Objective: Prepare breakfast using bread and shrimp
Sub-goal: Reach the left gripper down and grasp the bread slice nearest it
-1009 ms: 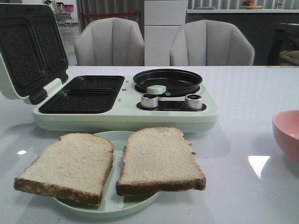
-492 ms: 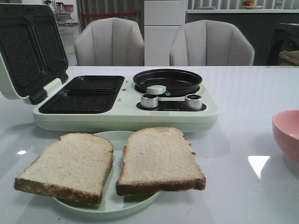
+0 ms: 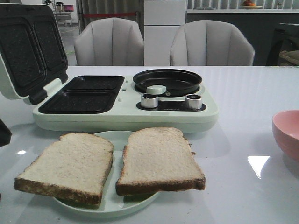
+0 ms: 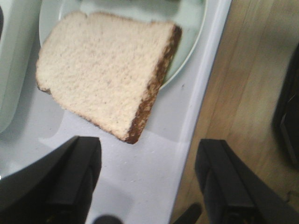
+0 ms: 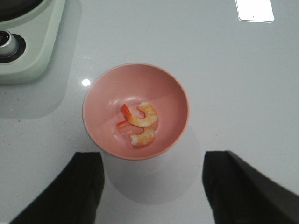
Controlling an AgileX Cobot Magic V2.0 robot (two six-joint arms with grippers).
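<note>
Left gripper (image 4: 145, 177) spread, lower frame | step: reaching pale brown-crusted bread slice (image 4: 105, 77) | next: descend, pinch crust edge

The glossy white tabletop (image 3: 243, 93) is bare on the right between the pale green breakfast machine with black baking plates (image 3: 126, 112) and the pink round bowl (image 5: 135, 109), so a claw can pass there. Above the two beige bread slices with brown crust (image 3: 159, 158) on the pale green plate (image 3: 112, 205) the space is free. The raised black lid (image 3: 28, 46) blocks the left side of the machine. Behind stand two grey padded chairs (image 3: 110, 42).
</note>
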